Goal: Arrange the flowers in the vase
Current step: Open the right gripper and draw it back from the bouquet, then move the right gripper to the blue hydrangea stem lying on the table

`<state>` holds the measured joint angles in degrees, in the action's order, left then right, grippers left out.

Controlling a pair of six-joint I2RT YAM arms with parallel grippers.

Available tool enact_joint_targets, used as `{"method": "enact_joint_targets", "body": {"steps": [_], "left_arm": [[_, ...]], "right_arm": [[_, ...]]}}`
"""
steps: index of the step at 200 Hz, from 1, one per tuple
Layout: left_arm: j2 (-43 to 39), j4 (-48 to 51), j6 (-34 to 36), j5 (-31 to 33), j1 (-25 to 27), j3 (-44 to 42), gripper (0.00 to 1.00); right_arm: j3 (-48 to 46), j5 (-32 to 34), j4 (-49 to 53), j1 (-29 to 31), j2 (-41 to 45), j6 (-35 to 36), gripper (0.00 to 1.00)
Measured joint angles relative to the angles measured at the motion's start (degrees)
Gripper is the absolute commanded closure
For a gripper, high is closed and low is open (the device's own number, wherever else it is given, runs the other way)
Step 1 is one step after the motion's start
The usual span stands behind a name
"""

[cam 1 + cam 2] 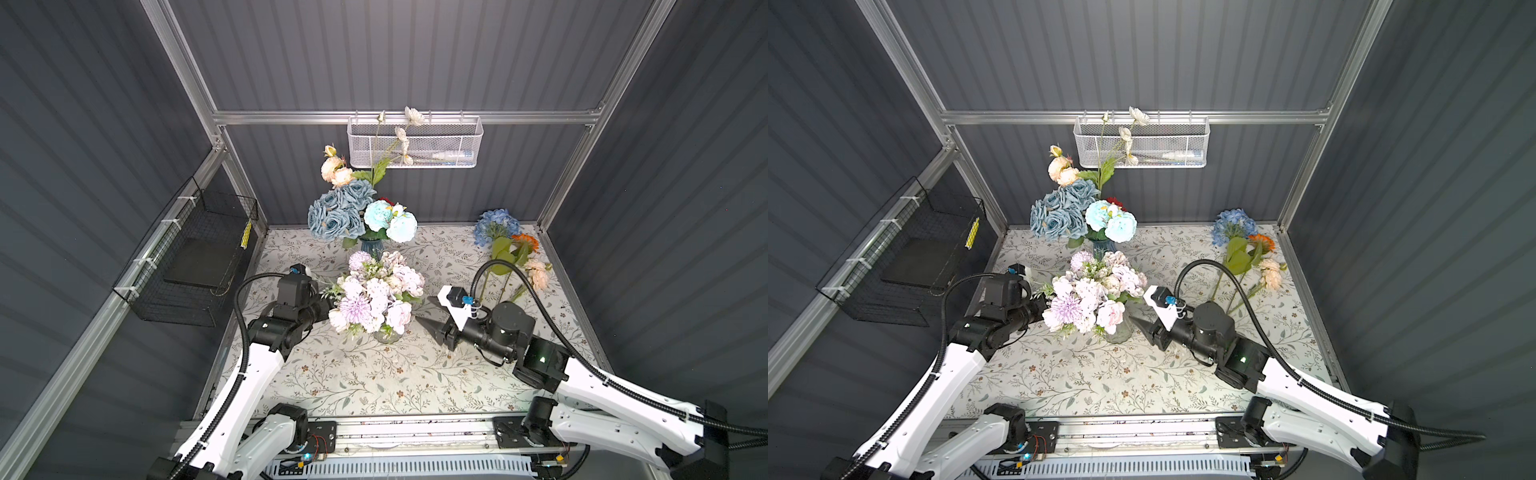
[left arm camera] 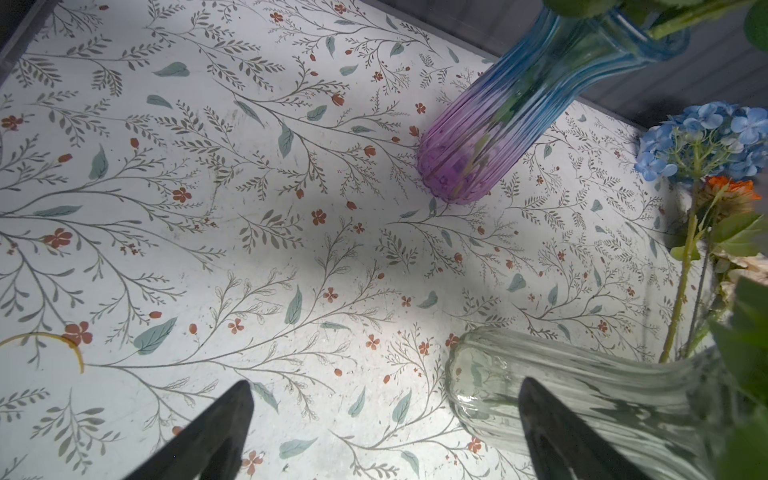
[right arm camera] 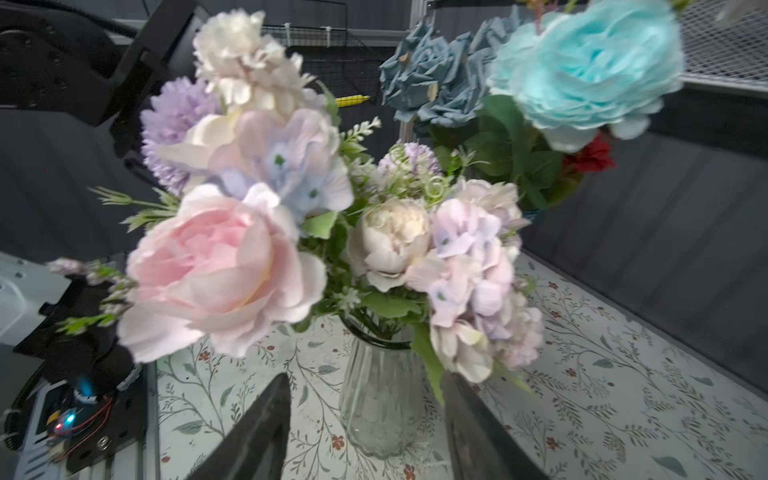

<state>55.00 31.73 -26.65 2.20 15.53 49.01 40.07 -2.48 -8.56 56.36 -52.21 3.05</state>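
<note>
A clear ribbed vase point(image 1: 386, 334) stands mid-table, filled with a bouquet of pink, white and lilac flowers point(image 1: 376, 293). My right gripper point(image 1: 427, 314) hovers just right of it, open and empty; in the right wrist view the vase point(image 3: 380, 399) shows beyond the gap between the jaws of my right gripper point(image 3: 365, 386). My left gripper point(image 2: 384, 399) is open and empty up at the bouquet's height on the vase's left; the bouquet hides its tips in both top views. Loose flowers lie at the back right: a blue hydrangea point(image 1: 496, 224), an orange daisy point(image 1: 525, 241) and a peach bloom point(image 1: 538, 274).
A blue-to-purple vase point(image 1: 371, 247) at the back holds dusty-blue roses point(image 1: 336, 212), aqua puffs point(image 1: 390, 220) and taller stems. A white mesh basket point(image 1: 440, 143) hangs on the back rail. A black wire basket point(image 1: 195, 257) is fixed to the left wall.
</note>
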Motion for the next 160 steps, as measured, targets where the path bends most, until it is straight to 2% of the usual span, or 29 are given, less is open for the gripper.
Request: {"method": "enact_joint_targets", "body": {"steps": [26, 59, 84, 130, 160], "left_arm": [[1.29, -1.97, -1.11, -2.75, 0.00, -0.31, 0.01], [1.49, -5.75, -1.73, -6.43, 0.00, -1.29, 0.01], [0.59, -8.63, -1.53, -8.83, 0.00, -2.19, 0.01], [-1.84, -10.60, 0.87, -11.13, -0.15, -5.01, 0.01], [-6.75, -11.91, 2.03, -12.46, -0.15, -10.12, 0.01]], "right_arm": [[0.09, -0.13, -3.28, 3.17, -5.75, 0.85, 0.39], [1.88, 1.07, -8.22, 4.13, -14.16, 3.69, 0.37], [5.01, 3.37, -11.63, 4.13, -18.56, 6.29, 0.43], [11.78, 7.02, -15.82, 3.63, -22.75, 7.39, 0.63], [13.44, 8.15, -17.03, 1.95, -25.07, 5.33, 0.65]]}}
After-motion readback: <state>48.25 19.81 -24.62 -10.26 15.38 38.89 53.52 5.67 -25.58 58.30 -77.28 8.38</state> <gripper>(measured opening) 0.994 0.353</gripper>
